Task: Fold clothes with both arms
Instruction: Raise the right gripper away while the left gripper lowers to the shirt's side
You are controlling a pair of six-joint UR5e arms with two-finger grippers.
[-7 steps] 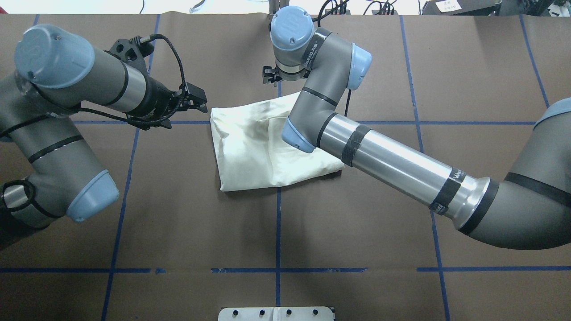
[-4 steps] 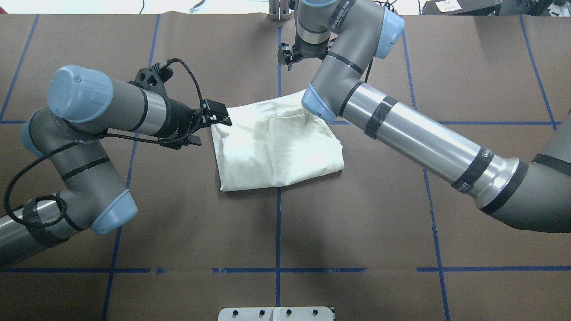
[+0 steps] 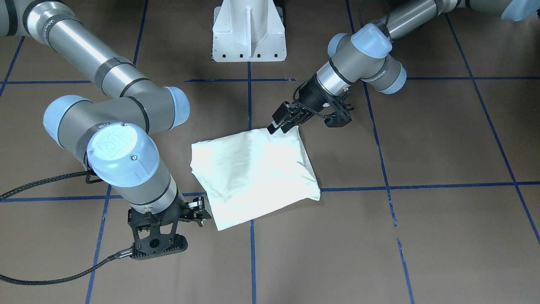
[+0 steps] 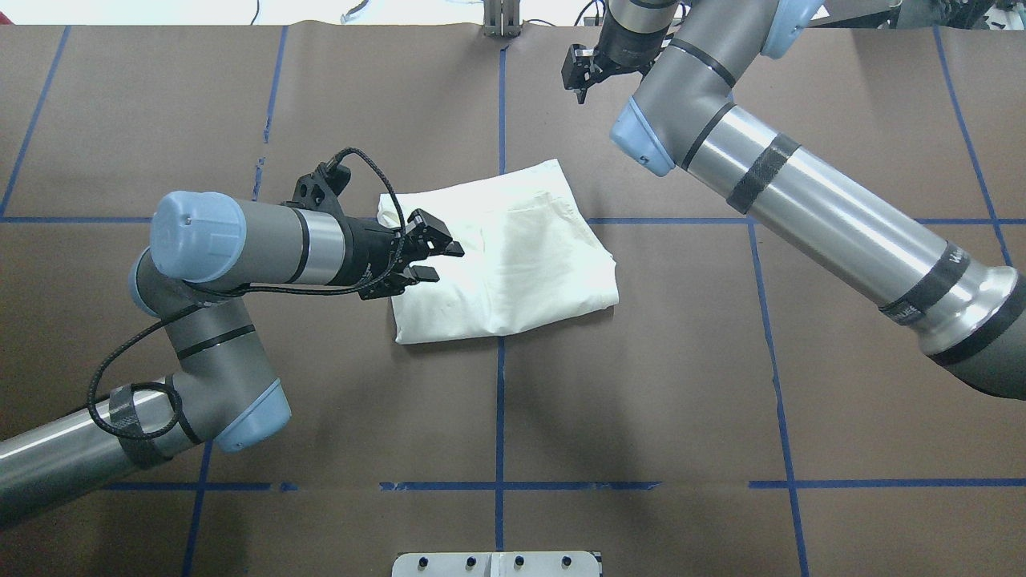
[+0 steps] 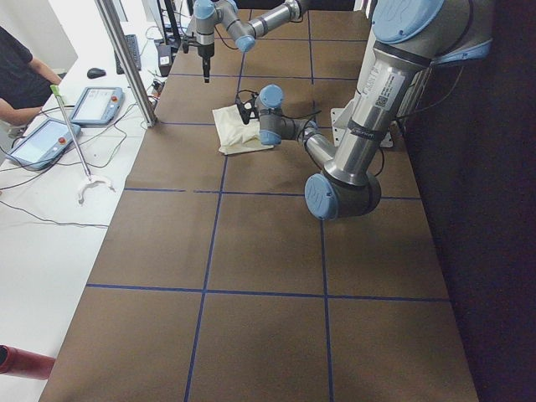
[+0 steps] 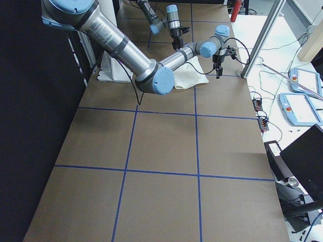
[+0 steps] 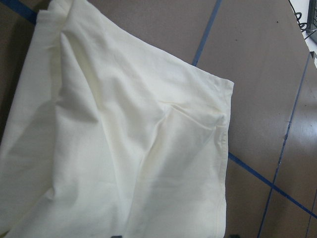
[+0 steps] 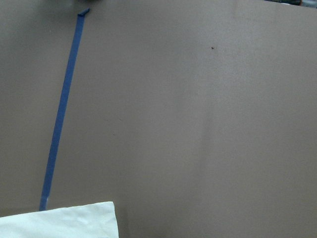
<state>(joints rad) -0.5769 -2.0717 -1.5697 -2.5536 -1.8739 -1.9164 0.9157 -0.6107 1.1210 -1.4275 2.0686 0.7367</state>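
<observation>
The cream shirt (image 4: 513,248) lies folded into a rough square at the table's middle, plain side up; the print is hidden. It also shows in the front view (image 3: 253,173) and fills the left wrist view (image 7: 124,139). My left gripper (image 4: 439,258) is open and empty and hangs just above the shirt's left edge; in the front view it (image 3: 280,122) is at the corner nearer the base. My right gripper (image 4: 579,80) is off the shirt, past its far right corner, jaws parted and empty; the front view shows it (image 3: 199,211) beside that corner. The right wrist view shows only the shirt's corner (image 8: 59,220).
Blue tape lines (image 4: 499,417) cross the brown table cover. The white pedestal base (image 3: 249,33) stands at the near middle edge. Beyond the far edge are a metal post (image 5: 126,59), tablets (image 5: 50,138) and a person (image 5: 21,75).
My left gripper has moved right, from beside the shirt to over its left edge. My right arm has swung away to the far right, uncovering the shirt.
</observation>
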